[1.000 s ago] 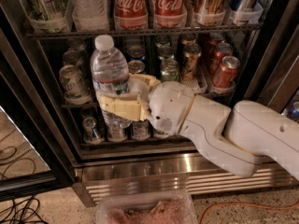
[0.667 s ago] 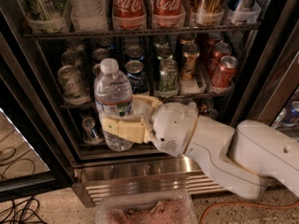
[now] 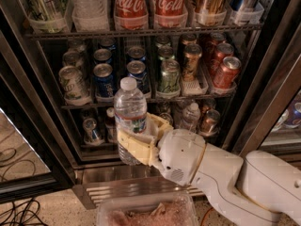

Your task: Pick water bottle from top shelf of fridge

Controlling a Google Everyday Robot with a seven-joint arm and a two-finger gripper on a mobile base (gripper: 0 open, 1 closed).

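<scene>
While reaching out before the open fridge [image 3: 275,95], clamping the water bottle [image 3: 130,108] upright in the gripper [image 3: 134,147]. Holding it well below the top shelf [image 3: 141,32], in front of the cans [image 3: 170,76].

Water bottle [image 3: 130,112]: clear ribbed plastic, white cap, pale label band. It stood upright at centre-left of the frame, off the racks and in front of the lower racks. Gripper [image 3: 135,144] sat at frame centre, its cream fingers clamped round the bottle's lower half. Top shelf [image 3: 155,32], a dark wire rack, ran across the upper frame. Fridge [image 3: 263,102] had a steel frame and dark interior.
</scene>
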